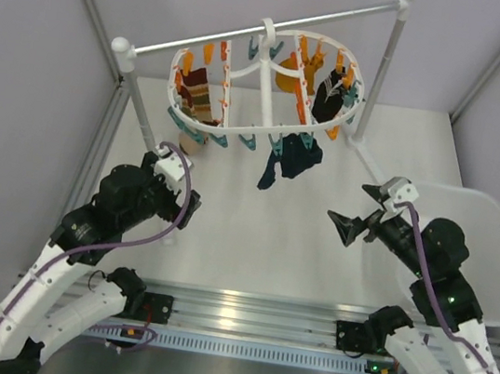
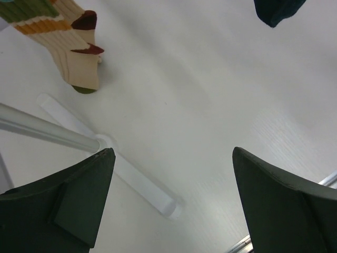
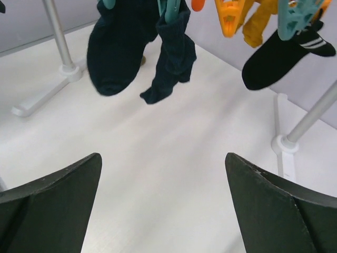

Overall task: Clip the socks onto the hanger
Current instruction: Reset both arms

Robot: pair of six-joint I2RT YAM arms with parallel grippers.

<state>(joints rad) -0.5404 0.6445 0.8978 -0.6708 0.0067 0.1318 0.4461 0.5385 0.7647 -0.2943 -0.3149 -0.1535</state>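
Teal-navy fabric socks (image 3: pixel 113 52) hung from the white plastic oval hanger (image 1: pixel 230 131); my right pincer (image 3: pixel 163 158) gaped empty; bunched cloth might slip free.

Hanger (image 1: pixel 204 127) is hooked on the bar of the rod stand (image 1: pixel 256 20). You have the socks (image 1: pixel 297 156), two dark teal pieces, clipped side by side at its near rim. A maroon-striped sock (image 1: pixel 198 95) hangs at the ring's left and a mustard sock (image 1: pixel 304 78) towards the back. Your right gripper (image 1: pixel 357 212) stands apart from the socks with its jaws spread and empty.
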